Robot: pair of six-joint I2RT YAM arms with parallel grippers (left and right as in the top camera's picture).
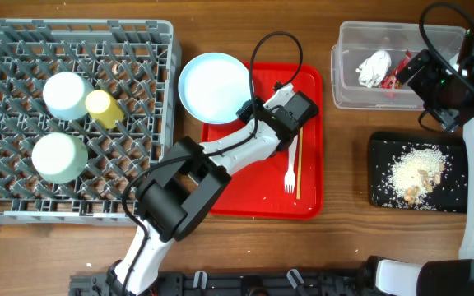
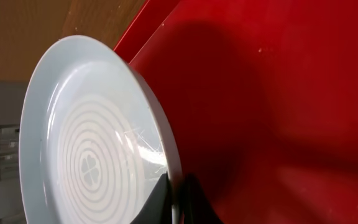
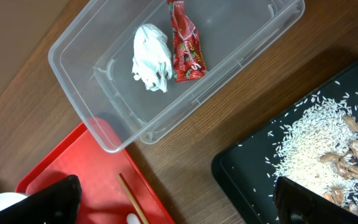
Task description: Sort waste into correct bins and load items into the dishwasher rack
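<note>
My left gripper [image 2: 178, 199] is shut on the right rim of the light blue plate [image 1: 212, 86], which lies half over the red tray's [image 1: 262, 185] far left corner. A white fork [image 1: 289, 177] and wooden chopsticks [image 1: 298, 164] lie on that tray. The grey rack [image 1: 72, 26] holds two pale bowls [image 1: 64, 94] [image 1: 58, 156] and a yellow cup [image 1: 103, 108]. The clear tub [image 3: 104, 124] contains the tissue [image 3: 152, 57] and the red wrapper [image 3: 185, 43]. Beige food scraps [image 3: 319, 143] cover the black tray [image 3: 247, 174]. Between the two bins hovers my right gripper [image 3: 179, 205], open and holding nothing.
The rack fills the left side of the wooden table. The red tray sits in the middle, with the tub at the far right and the black tray in front of it. The left arm's cable loops above the red tray.
</note>
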